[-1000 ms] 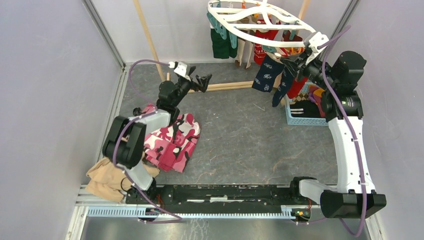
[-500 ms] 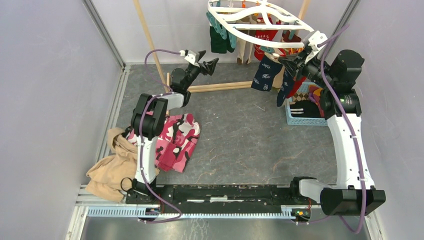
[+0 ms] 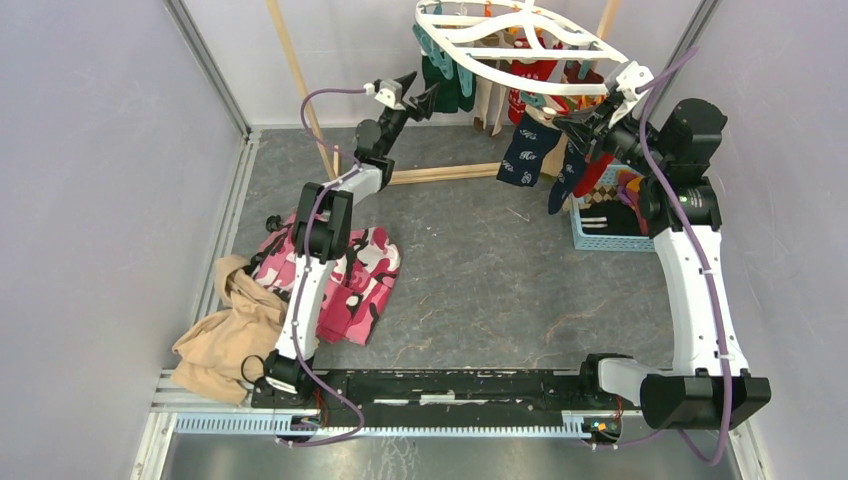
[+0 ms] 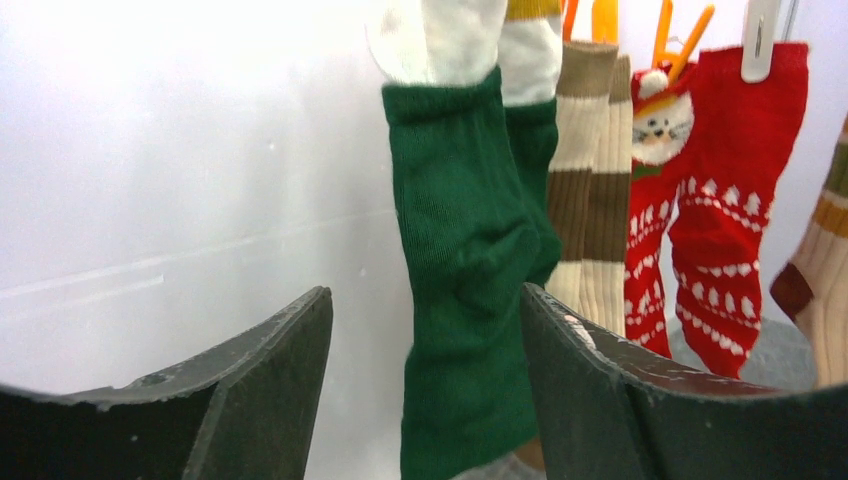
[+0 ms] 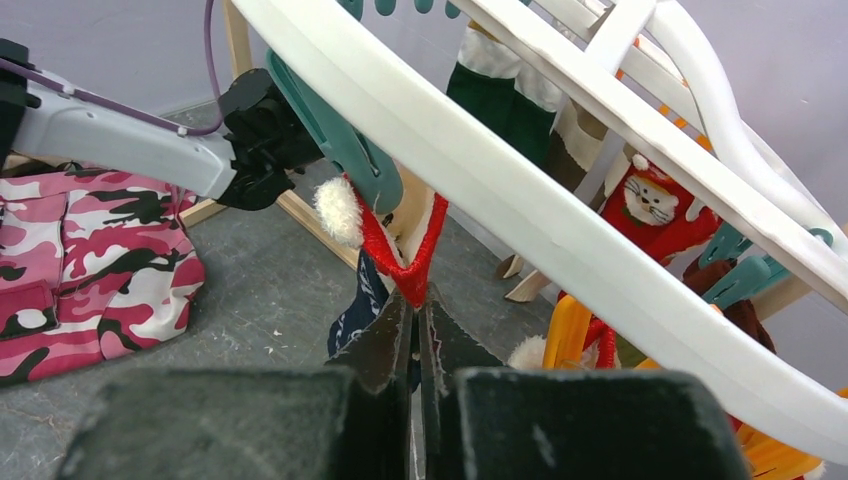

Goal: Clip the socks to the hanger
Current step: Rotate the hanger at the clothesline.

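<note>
The white oval hanger [image 3: 520,45] hangs at the back, with socks clipped under it. My left gripper [image 3: 415,95] is raised to its left end and stands open. In the left wrist view a dark green sock [image 4: 470,260] hangs between and just beyond the fingers [image 4: 270,380], next to tan-striped socks [image 4: 590,200] and red socks with a white pattern [image 4: 730,200]. My right gripper [image 5: 415,300] is shut on the red edge of a navy sock [image 5: 405,255] with a white pompom, just below the hanger's rim [image 5: 500,190] and a teal clip [image 5: 340,140].
Navy socks [image 3: 525,150] dangle from the hanger's near side. A blue basket [image 3: 605,225] holding more socks sits at the right. A pink camouflage cloth [image 3: 345,275] and a tan cloth [image 3: 225,335] lie at the left. The wooden pole rack [image 3: 300,80] stands behind.
My left arm has stretched back, from above the pink cloth to the green socks, and its jaws have narrowed somewhat. The right gripper has stayed shut on the navy sock.
</note>
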